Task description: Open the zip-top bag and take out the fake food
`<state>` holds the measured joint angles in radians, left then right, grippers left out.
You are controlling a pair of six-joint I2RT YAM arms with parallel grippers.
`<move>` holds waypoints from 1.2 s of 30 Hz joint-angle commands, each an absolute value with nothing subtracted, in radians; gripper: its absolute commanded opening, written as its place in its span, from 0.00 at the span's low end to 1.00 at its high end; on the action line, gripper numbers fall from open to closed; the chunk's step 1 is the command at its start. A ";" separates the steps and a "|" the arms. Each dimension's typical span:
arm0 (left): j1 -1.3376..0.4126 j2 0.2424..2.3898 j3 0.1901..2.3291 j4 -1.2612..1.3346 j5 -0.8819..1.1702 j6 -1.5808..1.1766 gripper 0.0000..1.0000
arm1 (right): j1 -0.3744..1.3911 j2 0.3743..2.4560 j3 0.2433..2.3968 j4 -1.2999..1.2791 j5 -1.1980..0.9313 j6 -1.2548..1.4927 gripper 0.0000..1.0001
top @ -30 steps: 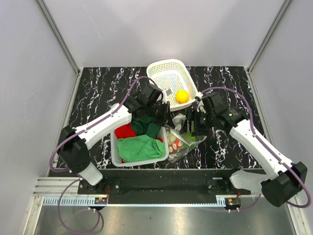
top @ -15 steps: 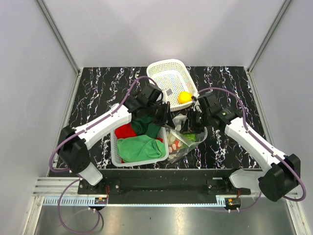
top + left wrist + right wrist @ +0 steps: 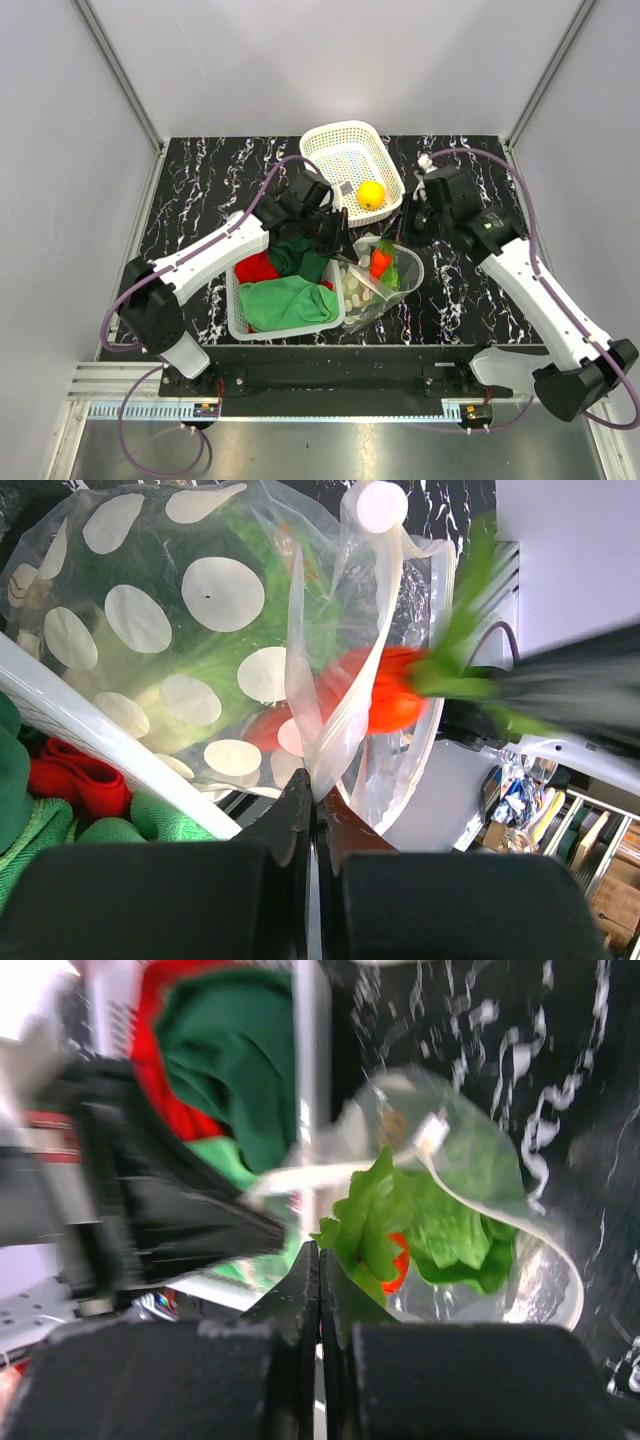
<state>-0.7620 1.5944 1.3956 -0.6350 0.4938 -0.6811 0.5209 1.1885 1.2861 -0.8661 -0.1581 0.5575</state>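
Near frame centre on the counter [image 3: 200, 180], our left gripper [image 3: 310, 780] pinches the bag [image 3: 370, 300] edge. Our right gripper [image 3: 319, 1248] has snapped closed and drawn back toward upper right. The carrot [image 3: 380, 263] remains inside, so we judge the grab missed.

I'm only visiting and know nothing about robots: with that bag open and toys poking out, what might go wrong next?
1. The left gripper pinches only a thin edge of the zip-top bag. That film could slip free and the mouth sag shut.
2. The right gripper is shut right at the green leaves by the carrot. Whether it actually grips them is unclear, so it might lift away empty or drag the whole bag.
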 commanded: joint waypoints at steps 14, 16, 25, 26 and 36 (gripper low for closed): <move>-0.790 1.559 1.381 -0.620 0.523 -0.680 0.00 | 0.522 1.316 1.744 -0.819 0.163 0.394 0.00; -0.792 1.560 1.384 -0.617 0.522 -0.677 0.00 | 0.511 1.380 1.788 -0.795 0.185 0.373 0.00; -0.798 1.546 1.371 -0.620 0.496 -0.678 0.00 | 0.391 1.649 1.922 -0.698 0.079 0.387 0.00; -0.798 1.546 1.370 -0.618 0.497 -0.678 0.00 | 0.382 1.695 1.936 -0.689 0.062 0.394 0.00; -0.799 1.551 1.368 -0.618 0.502 -0.672 0.00 | 0.364 1.979 2.144 -0.635 -0.055 0.374 0.00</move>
<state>-0.7929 1.5917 1.3659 -0.6350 0.4923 -0.6807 0.3618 1.8984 2.0212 -0.7002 0.0132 0.3954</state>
